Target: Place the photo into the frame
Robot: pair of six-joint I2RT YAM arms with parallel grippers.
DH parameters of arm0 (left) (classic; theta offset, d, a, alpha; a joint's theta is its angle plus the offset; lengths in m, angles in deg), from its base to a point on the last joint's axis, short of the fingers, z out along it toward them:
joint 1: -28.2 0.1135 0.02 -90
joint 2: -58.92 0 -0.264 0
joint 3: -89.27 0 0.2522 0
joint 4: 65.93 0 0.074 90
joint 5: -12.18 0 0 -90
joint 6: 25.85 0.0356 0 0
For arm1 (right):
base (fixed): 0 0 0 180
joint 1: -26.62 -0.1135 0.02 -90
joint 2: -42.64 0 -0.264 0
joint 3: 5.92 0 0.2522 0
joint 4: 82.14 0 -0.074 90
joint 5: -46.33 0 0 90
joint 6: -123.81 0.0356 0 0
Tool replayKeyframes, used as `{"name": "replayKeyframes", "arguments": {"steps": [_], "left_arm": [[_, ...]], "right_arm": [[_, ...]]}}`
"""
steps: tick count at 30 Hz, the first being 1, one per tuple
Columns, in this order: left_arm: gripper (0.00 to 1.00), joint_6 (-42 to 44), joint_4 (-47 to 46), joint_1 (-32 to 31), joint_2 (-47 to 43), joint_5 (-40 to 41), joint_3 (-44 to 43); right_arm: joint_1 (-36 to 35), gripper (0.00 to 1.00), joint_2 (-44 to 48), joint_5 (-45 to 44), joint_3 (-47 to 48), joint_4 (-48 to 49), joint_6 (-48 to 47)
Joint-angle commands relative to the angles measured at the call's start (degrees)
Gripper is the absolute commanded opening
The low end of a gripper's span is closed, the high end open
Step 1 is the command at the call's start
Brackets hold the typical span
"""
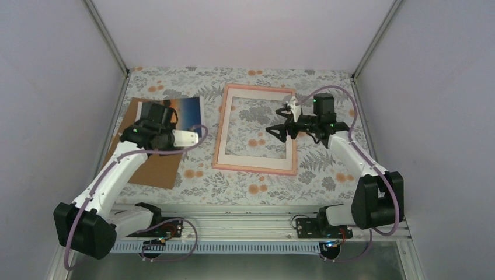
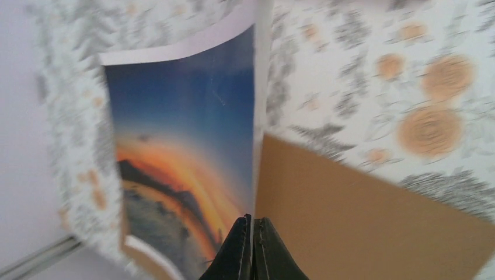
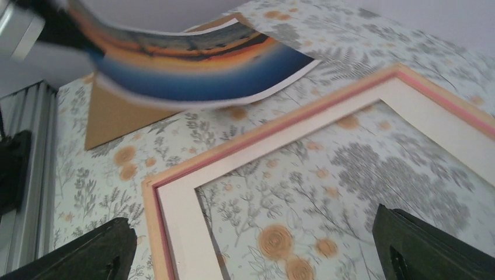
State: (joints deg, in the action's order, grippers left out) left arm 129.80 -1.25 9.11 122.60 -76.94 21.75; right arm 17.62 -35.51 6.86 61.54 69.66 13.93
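Left wrist: the left hand (image 2: pixel 252 221) pinches the photo (image 2: pixel 187 146) by its edge. Right wrist: the right hand (image 3: pixel 257 233) spread wide over the frame (image 1: pixel 254 169).

photo (image 1: pixel 185 111): deep blue sky grading to orange sunset, dark silhouettes, white margin. frame (image 3: pixel 274 131): pink. mat (image 3: pixel 303 125): cream. backing board (image 1: pixel 156 168): plain brown. tablecloth (image 1: pixel 327 172): white ground, grey foliage print, orange blossoms.

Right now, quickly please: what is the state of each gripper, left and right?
Left gripper: closed, holding the photo by its edge.
Right gripper: open, holding nothing, above the frame.
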Motion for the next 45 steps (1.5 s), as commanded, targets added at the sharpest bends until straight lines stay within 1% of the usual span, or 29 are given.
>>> {"name": "replayKeyframes", "arguments": {"steps": [1, 5, 8, 11, 13, 15, 18, 20, 24, 25, 28, 32, 36, 38, 39, 40, 42, 43, 44, 45], "left_arm": [[0.02, 5.3, 4.4, 3.7, 1.5, 1.6, -8.9], [0.02, 5.8, 10.5, 3.5, 3.9, -5.9, -22.3], [0.02, 4.6, 17.3, 3.0, 8.2, -12.0, -33.7], [0.02, 3.2, 21.5, 0.6, 11.5, -16.2, -41.7], [0.02, 3.1, 22.9, -1.7, 12.6, -17.0, -45.4], [0.02, 3.1, 22.8, -3.6, 13.2, -17.2, -47.3], [0.02, 2.6, 22.7, -5.9, 14.7, -17.0, -50.3], [0.02, 1.8, 23.6, -7.2, 16.5, -17.7, -53.5], [0.02, 0.2, 25.2, -8.5, 20.2, -19.9, -60.3], [0.02, -0.1, 25.1, -8.8, 20.6, -20.0, -61.5], [0.02, 0.1, 24.9, -9.7, 21.3, -20.4, -63.6], [0.02, -0.3, 23.5, -11.0, 21.1, -19.5, -64.5], [0.02, -1.4, 22.8, -11.9, 21.3, -18.8, -65.3], [0.03, -2.7, 21.7, -12.1, 21.1, -18.4, -65.1], [0.11, -4.0, 20.5, -12.2, 20.9, -17.3, -65.0], [0.34, -6.5, 18.4, -12.2, 20.7, -15.9, -65.1], [0.62, -11.2, 12.6, -12.2, 20.0, -11.8, -64.9], [0.75, -14.3, 8.8, -12.0, 19.7, -9.5, -64.9], [0.91, -17.4, 3.7, -11.7, 19.4, -6.4, -64.8], [0.99, -20.7, 0.3, -11.3, 19.2, -4.6, -64.9]], "right_arm": [[-5.2, 1.00, 0.7, 2.5, 1.6, 3.7, -8.9], [-11.3, 1.00, 0.7, 1.7, 2.6, 7.7, -11.4], [-15.5, 1.00, 0.2, 0.4, 4.3, 10.0, -12.7], [-18.8, 1.00, 0.0, -1.3, 6.1, 11.6, -13.9], [-20.0, 1.00, -0.5, -3.2, 7.7, 12.8, -13.9], [-20.3, 1.00, -1.1, -4.7, 9.6, 13.4, -13.3], [-20.2, 1.00, -1.4, -7.7, 12.2, 12.9, -11.4], [-20.4, 1.00, -1.3, -8.2, 13.1, 10.9, -10.8], [-21.3, 0.93, -0.3, -9.0, 11.6, 9.3, -11.4], [-21.6, 0.89, 0.0, -9.1, 11.2, 9.2, -11.6], [-22.0, 0.71, 0.2, -8.8, 11.1, 8.5, -10.9], [-22.0, 0.37, 0.8, -8.7, 12.2, 5.6, -8.6], [-22.0, 0.04, 2.7, -7.8, 12.1, 3.5, -5.2], [-22.0, 0.04, 3.7, -7.0, 12.4, 2.9, -3.0], [-22.0, 0.04, 4.2, -6.3, 12.7, 2.4, -1.7], [-22.0, 0.04, 4.7, -5.0, 13.1, 1.6, -0.6], [-21.9, 0.04, 5.9, -1.8, 13.7, 0.2, 2.6], [-21.9, 0.04, 6.6, -0.5, 13.6, -0.1, 4.8], [-21.9, 0.04, 7.2, 0.7, 13.3, 0.0, 7.3], [-21.9, 0.04, 7.9, 1.8, 12.8, 0.1, 9.7]]}}
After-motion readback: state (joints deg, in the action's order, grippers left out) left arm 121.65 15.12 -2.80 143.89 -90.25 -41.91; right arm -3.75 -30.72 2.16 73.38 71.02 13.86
